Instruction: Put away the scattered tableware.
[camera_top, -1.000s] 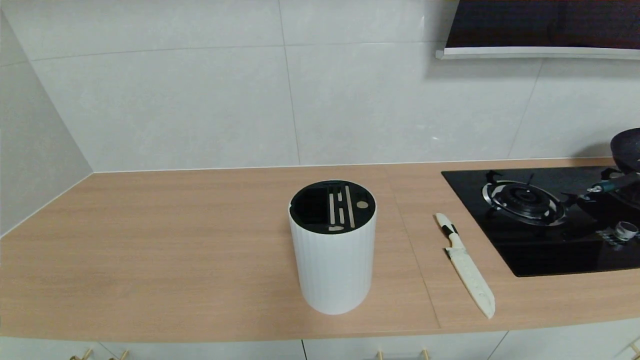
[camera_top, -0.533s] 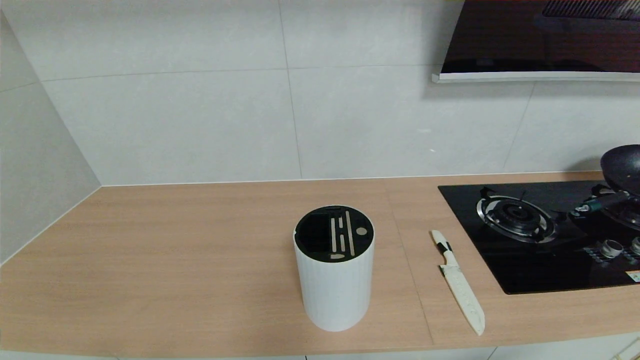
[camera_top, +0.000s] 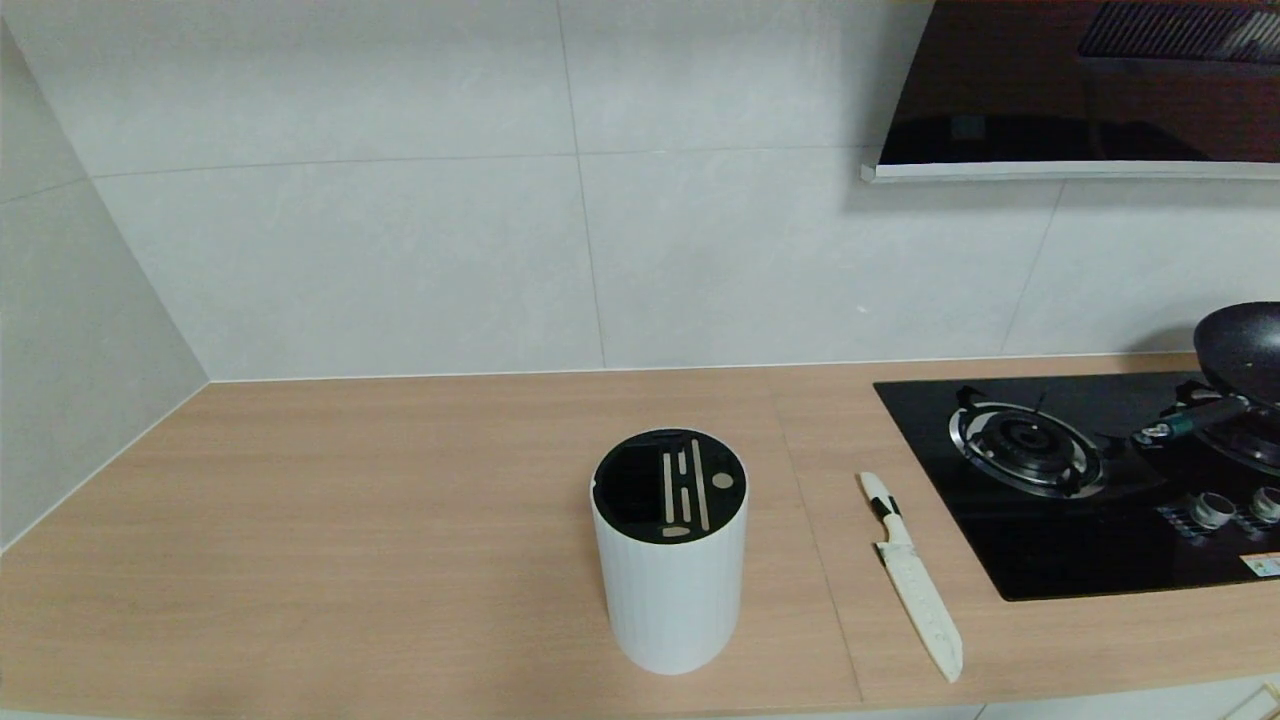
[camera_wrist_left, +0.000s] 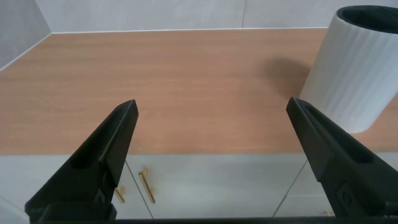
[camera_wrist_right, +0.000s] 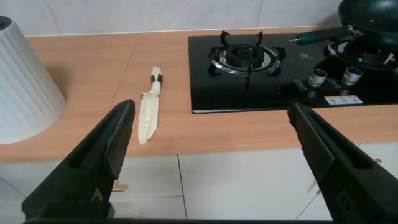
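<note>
The left tool (camera_wrist_left: 211, 106) is hanging with its fingers spread wide, gripping nothing, near the front edge of the bench (camera_wrist_left: 174, 81). The right tool (camera_wrist_right: 211, 107) is gaping just as wide and empty. The white knife (camera_top: 910, 575) is lying flat on the bench between the ribbed white knife holder (camera_top: 670, 590) and the black gas hob (camera_top: 1060, 560), touching neither.

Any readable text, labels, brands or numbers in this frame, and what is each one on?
Nothing can be read here.
Print on the sticker at the front of the cooktop, beside the knobs: too small to read.
On the knife and the white holder: no print visible.
</note>
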